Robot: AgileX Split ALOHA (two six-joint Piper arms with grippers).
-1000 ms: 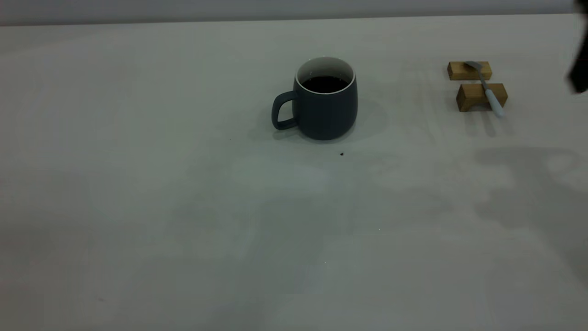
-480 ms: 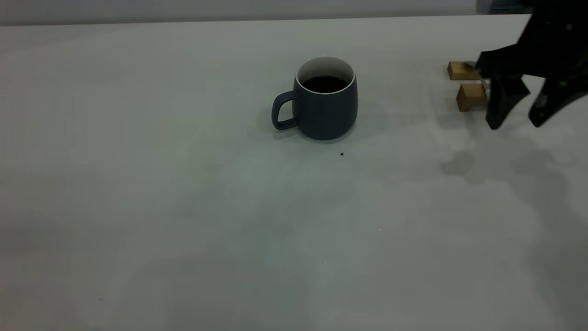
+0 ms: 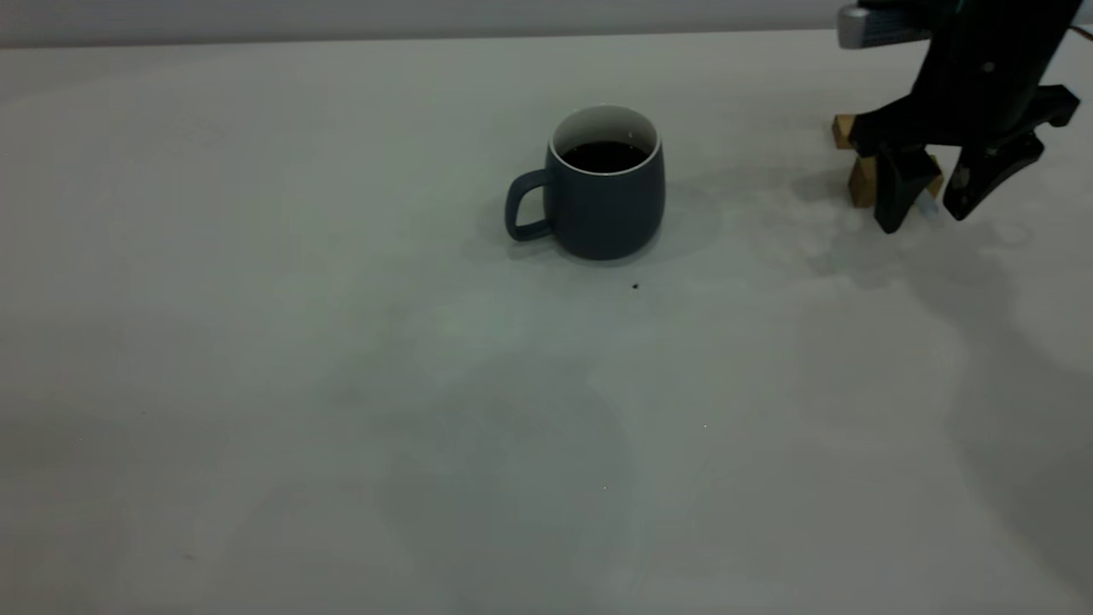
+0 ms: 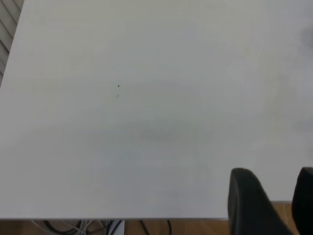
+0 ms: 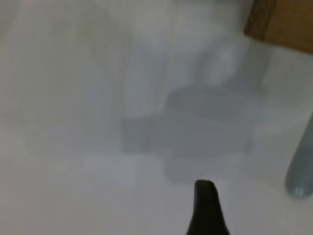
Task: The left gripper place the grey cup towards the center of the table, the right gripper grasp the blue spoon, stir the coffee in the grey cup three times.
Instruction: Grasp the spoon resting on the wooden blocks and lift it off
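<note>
At the table's far right edge: right hand [image 3: 926,213] hangs fingers-down over the wooden blocks [image 3: 862,181], its two fingers spread apart and grasping nothing.
Blue spoon: only the pale tip of its handle [image 3: 927,202] shows between the spread fingers in the exterior view; the right wrist view catches a pale blue rounded end [image 5: 301,171] just beside one dark finger [image 5: 205,210].
Key relation: the spoon lies directly under the right hand, handle end toward the camera; its long axis seems to run across the two blocks, though most of it is hidden.
Grey cup [image 3: 602,192]: upright near the middle of the table [image 3: 341,384], handle to the left, coffee [image 3: 604,156] inside, well apart from the spoon.
Left hand [image 4: 271,200]: parked at the table's near edge, fingers apart and empty, out of the exterior view.
Next step, judged: lower and close on the handle.
</note>
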